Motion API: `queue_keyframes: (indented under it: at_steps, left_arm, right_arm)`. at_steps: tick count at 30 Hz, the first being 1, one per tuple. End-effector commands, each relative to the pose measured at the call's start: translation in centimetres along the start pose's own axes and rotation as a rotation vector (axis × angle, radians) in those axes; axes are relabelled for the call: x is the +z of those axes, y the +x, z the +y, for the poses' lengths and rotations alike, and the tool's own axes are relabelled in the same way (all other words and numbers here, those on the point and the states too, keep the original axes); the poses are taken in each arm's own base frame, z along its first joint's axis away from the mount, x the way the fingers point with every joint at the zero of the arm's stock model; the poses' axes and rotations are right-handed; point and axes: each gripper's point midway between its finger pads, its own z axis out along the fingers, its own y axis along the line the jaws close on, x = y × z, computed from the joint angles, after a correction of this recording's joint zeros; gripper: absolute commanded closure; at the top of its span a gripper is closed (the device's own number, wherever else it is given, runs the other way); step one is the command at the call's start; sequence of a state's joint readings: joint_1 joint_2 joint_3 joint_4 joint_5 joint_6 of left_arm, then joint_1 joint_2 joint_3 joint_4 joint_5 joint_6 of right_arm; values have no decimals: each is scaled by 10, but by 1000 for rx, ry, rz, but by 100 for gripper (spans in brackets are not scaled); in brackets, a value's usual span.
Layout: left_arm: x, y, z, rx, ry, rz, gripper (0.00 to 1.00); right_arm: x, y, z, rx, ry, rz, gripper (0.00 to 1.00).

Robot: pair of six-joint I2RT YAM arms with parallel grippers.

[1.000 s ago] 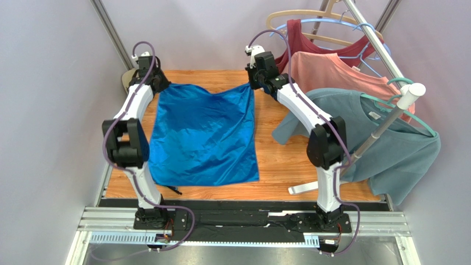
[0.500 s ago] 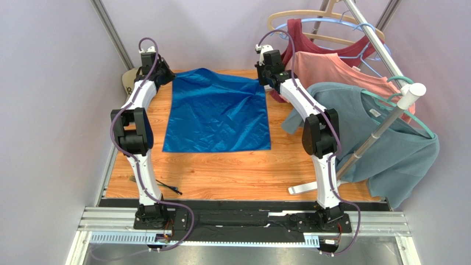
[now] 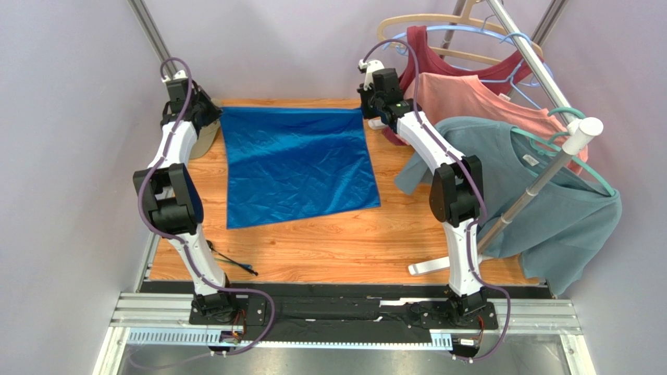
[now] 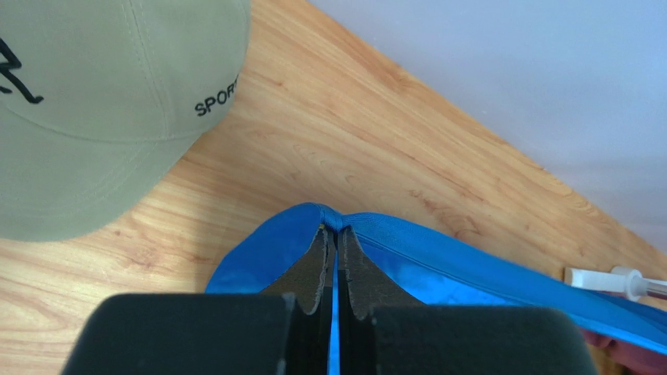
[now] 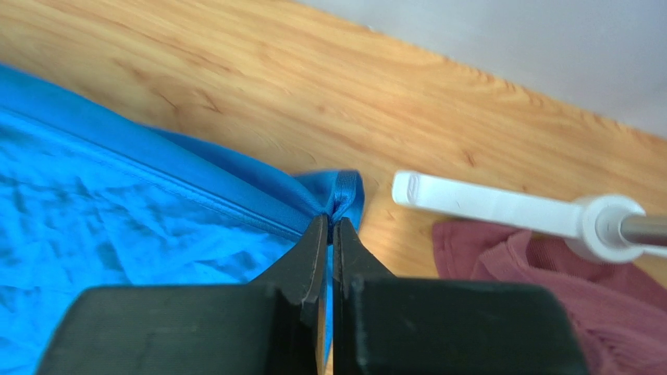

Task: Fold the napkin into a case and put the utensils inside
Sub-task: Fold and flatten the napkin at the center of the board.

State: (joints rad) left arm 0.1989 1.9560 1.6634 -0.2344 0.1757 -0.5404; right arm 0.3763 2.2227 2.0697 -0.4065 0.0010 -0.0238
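Observation:
The royal-blue napkin (image 3: 297,164) lies with its near part on the wooden table, its far edge held up and pulled straight along the back. My left gripper (image 3: 210,117) is shut on the napkin's far left corner; the left wrist view shows the cloth (image 4: 438,258) bunched at the closed fingertips (image 4: 335,230). My right gripper (image 3: 368,117) is shut on the far right corner, and the right wrist view shows the hem (image 5: 117,211) pinched at its tips (image 5: 330,223). The utensils (image 3: 232,262), thin dark sticks, lie near the front left table edge, apart from the napkin.
An olive cap (image 4: 102,101) sits at the back left beside my left gripper. A clothes rack on the right holds a teal-grey T-shirt (image 3: 548,211), a salmon shirt (image 3: 470,98) and a maroon shirt (image 5: 548,273). A white rack foot (image 5: 485,203) lies close to my right gripper.
Both grippers carried the napkin towards the back of the table, uncovering the utensils. The left gripper then moved left, pulling the far edge taut and straight.

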Motion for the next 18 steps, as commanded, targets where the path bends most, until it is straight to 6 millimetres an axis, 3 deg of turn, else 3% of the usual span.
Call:
queue_keyframes:
  at_steps: [1, 6, 9, 14, 15, 17, 18]
  left_arm:
    - [-12, -20, -25, -5, 91, -45, 100]
    - [-15, -16, -27, -14, 104, -26, 100]
    - [-22, -18, -31, -15, 117, -33, 100]
    - [-47, -14, -27, -75, 47, -3, 100]
    - [-52, 0, -21, -95, 17, 45, 100]
    - [-69, 4, -20, -125, -8, 61, 100]
    - [-75, 24, -10, -147, -49, 119, 100]
  right_arm:
    - [-4, -38, 6, 19, -57, -97, 100]
    - [-4, -43, 18, 76, -157, -117, 100]
    - [-4, -41, 13, 98, -137, -106, 100]
    - [-21, -27, 7, 124, -88, -33, 100]
    - [-26, -24, 6, 129, -84, -21, 100]
    - [-34, -4, 7, 159, -75, 36, 100]
    - [-47, -6, 10, 170, -77, 39, 100]
